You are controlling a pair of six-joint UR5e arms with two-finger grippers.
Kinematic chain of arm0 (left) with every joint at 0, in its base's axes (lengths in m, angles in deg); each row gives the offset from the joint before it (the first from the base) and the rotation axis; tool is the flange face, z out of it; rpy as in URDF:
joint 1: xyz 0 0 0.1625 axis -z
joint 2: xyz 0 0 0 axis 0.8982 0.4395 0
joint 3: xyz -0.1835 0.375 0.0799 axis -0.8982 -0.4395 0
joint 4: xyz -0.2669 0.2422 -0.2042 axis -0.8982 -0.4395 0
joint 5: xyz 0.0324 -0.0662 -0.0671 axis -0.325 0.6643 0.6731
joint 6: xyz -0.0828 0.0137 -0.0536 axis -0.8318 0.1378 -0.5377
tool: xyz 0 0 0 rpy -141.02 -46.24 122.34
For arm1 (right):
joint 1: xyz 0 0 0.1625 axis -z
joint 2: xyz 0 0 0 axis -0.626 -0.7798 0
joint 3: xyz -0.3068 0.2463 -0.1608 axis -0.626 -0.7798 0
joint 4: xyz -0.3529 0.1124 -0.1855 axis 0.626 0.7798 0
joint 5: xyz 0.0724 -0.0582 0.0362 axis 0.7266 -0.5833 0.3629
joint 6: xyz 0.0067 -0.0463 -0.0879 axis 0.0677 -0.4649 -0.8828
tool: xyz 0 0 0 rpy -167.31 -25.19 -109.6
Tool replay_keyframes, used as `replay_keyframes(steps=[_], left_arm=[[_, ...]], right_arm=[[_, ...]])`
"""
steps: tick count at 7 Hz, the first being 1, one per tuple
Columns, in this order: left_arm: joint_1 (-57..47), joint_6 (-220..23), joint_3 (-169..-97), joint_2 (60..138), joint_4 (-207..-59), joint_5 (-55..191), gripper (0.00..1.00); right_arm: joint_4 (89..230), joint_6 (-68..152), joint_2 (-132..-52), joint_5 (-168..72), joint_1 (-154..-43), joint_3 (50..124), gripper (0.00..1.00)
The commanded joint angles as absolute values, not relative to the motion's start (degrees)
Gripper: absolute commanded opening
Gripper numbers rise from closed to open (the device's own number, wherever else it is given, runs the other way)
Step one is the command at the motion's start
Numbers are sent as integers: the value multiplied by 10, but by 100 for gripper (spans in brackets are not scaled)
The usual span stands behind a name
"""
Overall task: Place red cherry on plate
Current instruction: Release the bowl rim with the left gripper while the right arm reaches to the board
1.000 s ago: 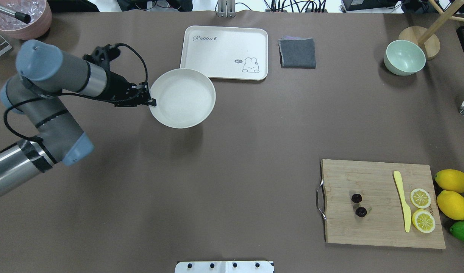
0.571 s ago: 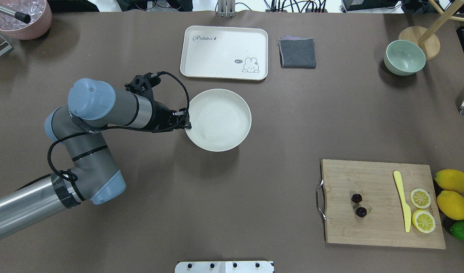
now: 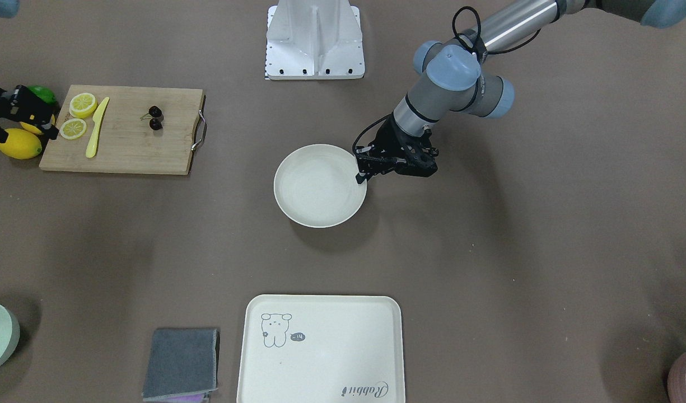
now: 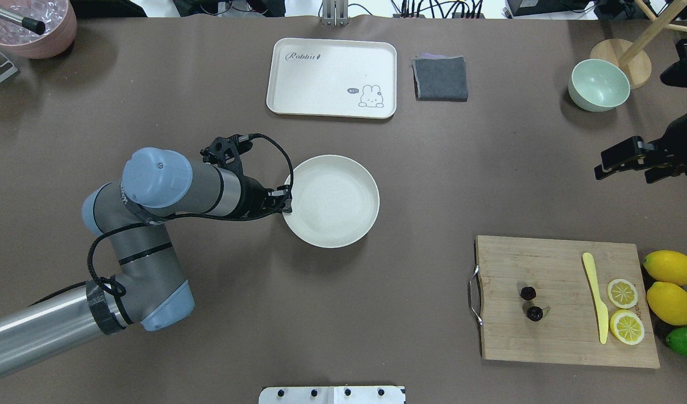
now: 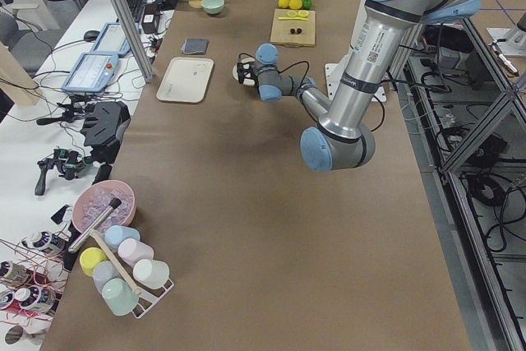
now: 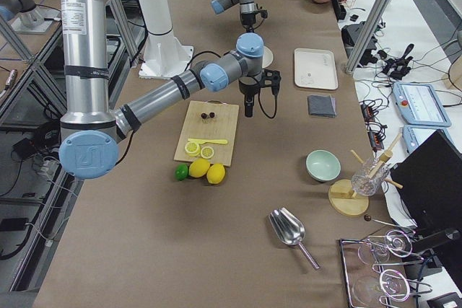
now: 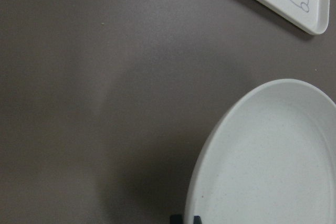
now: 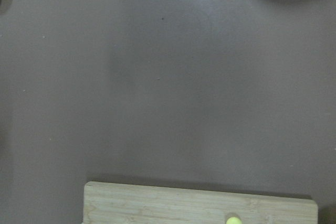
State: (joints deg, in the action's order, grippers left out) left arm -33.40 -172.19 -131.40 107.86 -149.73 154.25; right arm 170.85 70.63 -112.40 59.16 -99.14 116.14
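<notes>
The red cherry (image 4: 531, 303), a pair of tiny dark glossy balls, lies on the left part of a wooden cutting board (image 4: 567, 342); it also shows in the front view as the cherry (image 3: 155, 118). The round cream plate (image 4: 343, 185) is near the table's middle. My left gripper (image 4: 287, 205) is shut on the plate's left rim, and the left wrist view shows that rim (image 7: 210, 145) between the fingertips. My right gripper (image 4: 623, 175) hangs high at the right edge, open and holding nothing, well above and behind the board.
On the board lie a yellow knife (image 4: 595, 297) and two lemon halves (image 4: 622, 293). Two lemons (image 4: 669, 267) and a lime (image 4: 685, 341) sit beside it. At the back are a rabbit tray (image 4: 332, 77), a grey cloth (image 4: 440, 78) and a mint bowl (image 4: 599, 84).
My left arm has carried the plate right and toward the robot's side, away from the tray. The right gripper has come into view at the right edge. The cherry has not moved.
</notes>
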Motion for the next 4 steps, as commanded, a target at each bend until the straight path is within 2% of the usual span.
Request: replay_keyframes(steps=[1,3,4], left_arm=[[-349,-1721,-1311,1076,-1490,1526,0],[-350,-1721,-1312,1077,-1486,1527,0],[-348,-1721,-1317,1079,-1484,1527,97]], right_arm=[[1709,783,-1100,563,-931,1180,100],[1709,803,-1085,531,-883,1180,100],[1709,827,-1089,514,-854,1178,100]])
